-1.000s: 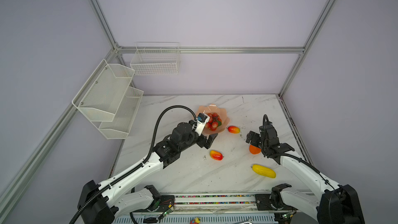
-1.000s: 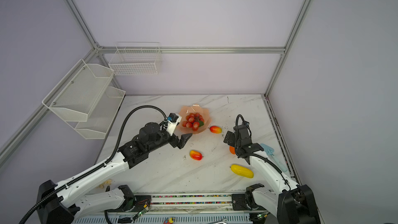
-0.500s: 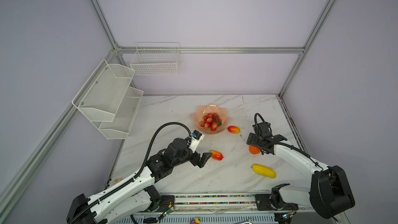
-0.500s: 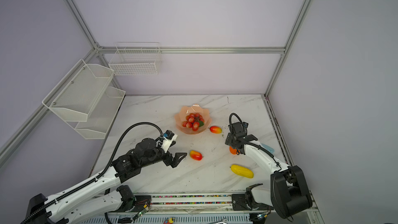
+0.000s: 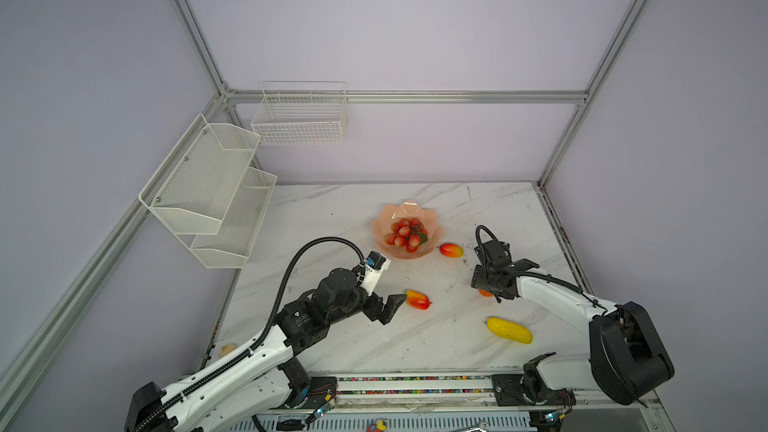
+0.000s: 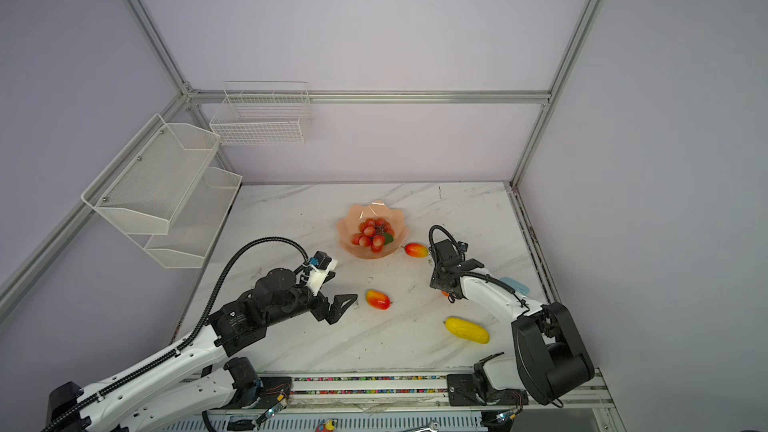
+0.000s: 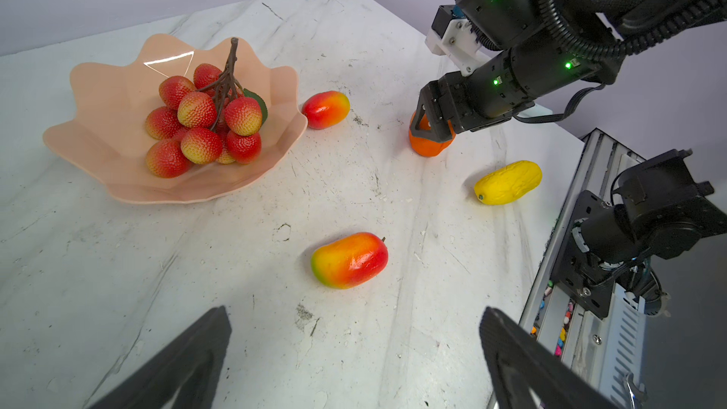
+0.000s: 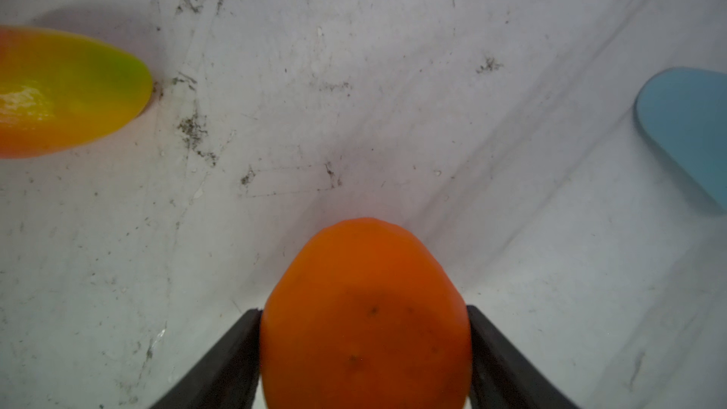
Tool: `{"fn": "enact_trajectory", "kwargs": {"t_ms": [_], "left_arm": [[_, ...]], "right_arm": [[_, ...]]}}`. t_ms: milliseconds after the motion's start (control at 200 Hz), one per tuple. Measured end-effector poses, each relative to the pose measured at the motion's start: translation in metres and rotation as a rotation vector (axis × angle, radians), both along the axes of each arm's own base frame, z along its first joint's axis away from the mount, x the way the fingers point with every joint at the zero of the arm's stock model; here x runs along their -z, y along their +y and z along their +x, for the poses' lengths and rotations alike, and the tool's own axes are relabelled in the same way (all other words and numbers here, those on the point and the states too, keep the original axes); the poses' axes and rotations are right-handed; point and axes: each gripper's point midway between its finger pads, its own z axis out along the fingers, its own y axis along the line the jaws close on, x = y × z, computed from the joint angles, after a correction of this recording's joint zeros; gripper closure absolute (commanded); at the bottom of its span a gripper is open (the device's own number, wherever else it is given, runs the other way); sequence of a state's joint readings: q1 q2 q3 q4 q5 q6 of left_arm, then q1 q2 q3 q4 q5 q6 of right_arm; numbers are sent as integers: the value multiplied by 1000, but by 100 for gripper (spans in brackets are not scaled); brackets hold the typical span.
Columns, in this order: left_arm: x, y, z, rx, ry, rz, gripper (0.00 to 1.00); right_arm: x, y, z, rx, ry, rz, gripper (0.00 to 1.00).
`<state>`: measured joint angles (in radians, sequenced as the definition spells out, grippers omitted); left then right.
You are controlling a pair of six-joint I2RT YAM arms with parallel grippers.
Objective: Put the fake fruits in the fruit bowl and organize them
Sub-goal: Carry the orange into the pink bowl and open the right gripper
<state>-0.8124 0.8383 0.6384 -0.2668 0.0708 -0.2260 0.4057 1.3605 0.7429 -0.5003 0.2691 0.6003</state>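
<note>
Since a second ago the right gripper (image 7: 432, 129) has closed onto the orange (image 8: 366, 300) near the desk's (image 5: 536, 234) right edge. The left gripper (image 5: 392, 309), wide and empty, has drawn back from the fruit bowl (image 5: 383, 223) toward the front mango (image 5: 417, 299). In both top views the right gripper hides most of the orange.

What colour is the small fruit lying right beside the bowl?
Red fading into orange-yellow; that mango beside the bowl shows best in the left wrist view.

Bowl (image 7: 98, 72) peach-pink; lychee bunch (image 7: 200, 123) red; round fruit (image 8: 366, 308) orange; oblong fruit (image 7: 507, 182) yellow; mangoes (image 7: 349, 259) red-yellow; table (image 7: 118, 269) white, grey-veined.
</note>
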Motion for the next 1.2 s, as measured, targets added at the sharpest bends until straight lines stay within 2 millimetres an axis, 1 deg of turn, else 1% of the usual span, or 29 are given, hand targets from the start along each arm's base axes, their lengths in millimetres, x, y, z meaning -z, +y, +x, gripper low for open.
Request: {"fn": "enact_trajectory", "kwargs": {"t_ms": [40, 70, 205, 295, 350, 380, 490, 540, 585, 640, 675, 715, 775, 860, 960, 1070, 1200], "left_arm": [[1, 1, 0, -3, 1, 3, 0], [1, 2, 0, -7, 0, 5, 0], [-4, 12, 3, -56, -22, 10, 0], [-10, 26, 7, -132, -39, 8, 0], [-14, 38, 11, -200, -54, 5, 0], [-17, 44, 13, -231, -64, 4, 0], [-25, 63, 17, -333, -96, -3, 0], [-27, 70, 19, -368, -107, -3, 0], [-28, 75, 20, -391, -113, 0, 0], [-27, 79, 21, -414, -117, 2, 0], [-27, 81, 22, -424, -119, 6, 0], [-26, 82, 22, -433, -121, 12, 0], [-26, 85, 23, -444, -124, 15, 0], [-27, 86, 23, -451, -129, 13, 0], [-29, 89, 23, -461, -138, 7, 0], [-31, 91, 23, -468, -143, 4, 0], [-31, 91, 23, -469, -144, 5, 0]], "right_arm": [[0, 0, 0, 1, 1, 1, 48], [0, 0, 0, 0, 1, 0, 52], [-4, 3, 4, -36, -13, -3, 54], [-20, 18, 12, -104, -64, 29, 54], [-39, 35, 20, -162, -126, 64, 54], [-53, 47, 26, -199, -169, 91, 55], [-115, 93, 51, -324, -351, 220, 55], [-141, 110, 64, -361, -426, 272, 55], [-159, 123, 77, -391, -478, 302, 55], [-172, 136, 93, -415, -519, 325, 55], [-174, 143, 104, -423, -532, 326, 55], [-171, 150, 116, -430, -538, 323, 55], [-158, 157, 129, -437, -525, 316, 55], [-134, 165, 142, -447, -482, 292, 55], [-118, 174, 159, -453, -455, 275, 55], [-113, 181, 175, -450, -454, 257, 55], [-108, 181, 188, -439, -460, 231, 55]]}}
